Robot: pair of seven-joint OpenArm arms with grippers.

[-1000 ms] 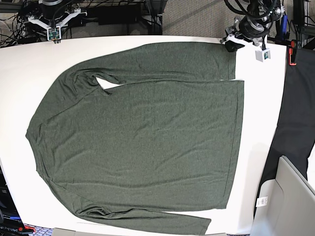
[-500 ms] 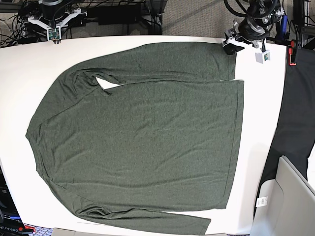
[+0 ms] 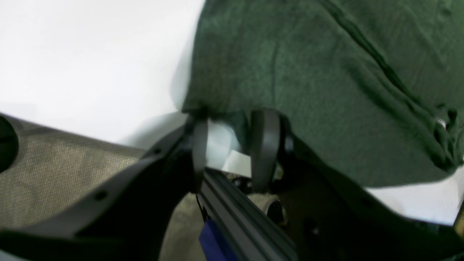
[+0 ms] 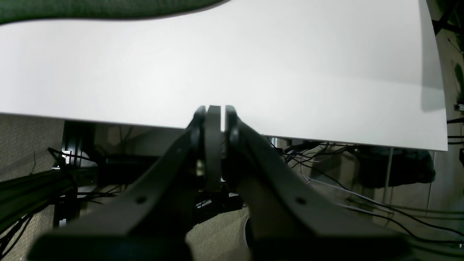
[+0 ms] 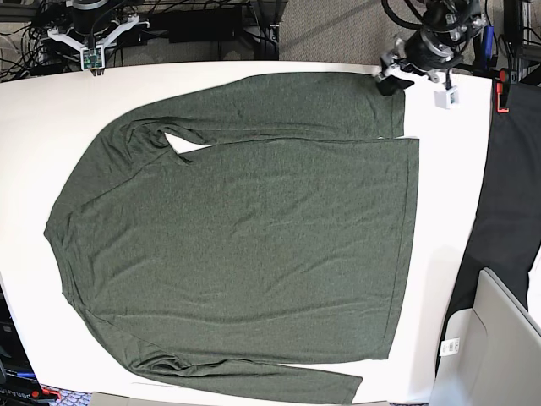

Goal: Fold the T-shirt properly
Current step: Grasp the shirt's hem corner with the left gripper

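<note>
Lying flat across the white table (image 5: 34, 127), the dark olive-green long-sleeved knit T-shirt (image 5: 245, 237) fills mid-frame. At upper right, the left gripper (image 3: 232, 145) stands parted at its cuff edge; the right gripper (image 4: 214, 119), upper left, is closed, empty.

Hard to tell in the blurry left wrist view if the left gripper (image 3: 232, 145) touches the T-shirt (image 3: 326, 72) edge or only sits close to it. Only a thin green strip of the T-shirt in the right wrist view, cut off at the top. Bottom sleeve cut by the lower edge of the base view. Black cloth (image 5: 511, 194) partly hidden behind a grey box (image 5: 494, 347).
</note>
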